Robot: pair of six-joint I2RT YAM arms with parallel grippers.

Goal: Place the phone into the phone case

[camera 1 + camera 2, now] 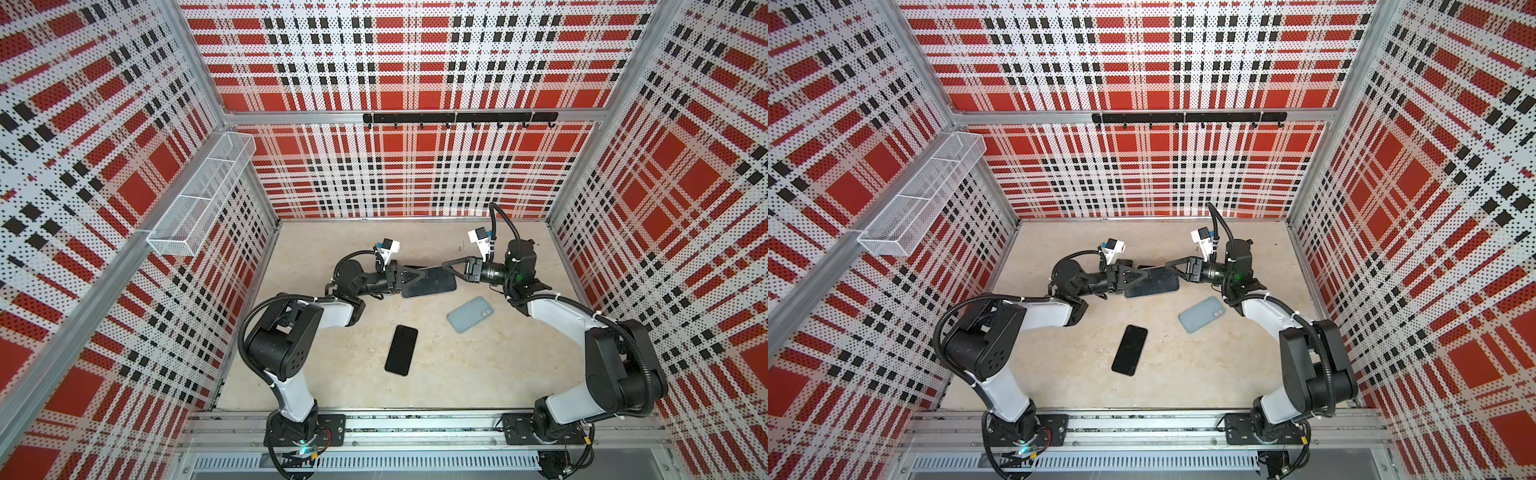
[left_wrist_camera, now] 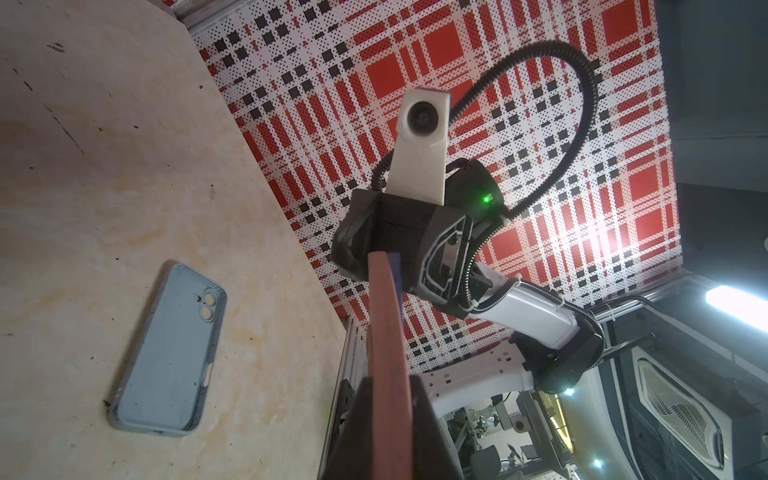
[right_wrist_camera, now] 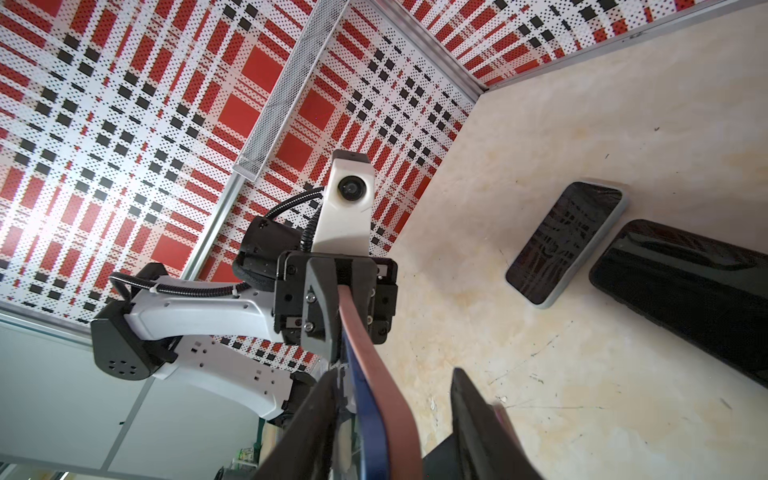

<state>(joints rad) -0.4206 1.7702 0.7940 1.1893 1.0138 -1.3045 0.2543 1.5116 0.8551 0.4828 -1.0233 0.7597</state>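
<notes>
1. On the counter (image 1: pixel 498 374): empty phone case (image 1: pixel 470 314), open side up, near the right arm.
2. Aloft between both arms: the phone (image 1: pixel 436 286).
3. Left end effector (image 1: pixel 423 274) clamped on one end; hold level.
4. Right end effector (image 1: pixel 449 268) jaws apart around the other end; close squarely first.

Held phone (image 1: pixel 432 284) over table (image 1: pixel 519 374) centre-back; case (image 1: pixel 470 314) on table at its 4 o'clock, loose phone (image 1: pixel 401 350) at 7 o'clock, wall basket (image 1: pixel 199 195) at 10.

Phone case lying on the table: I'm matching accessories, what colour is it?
Pale blue phone case, shown best in the left wrist view.
</notes>
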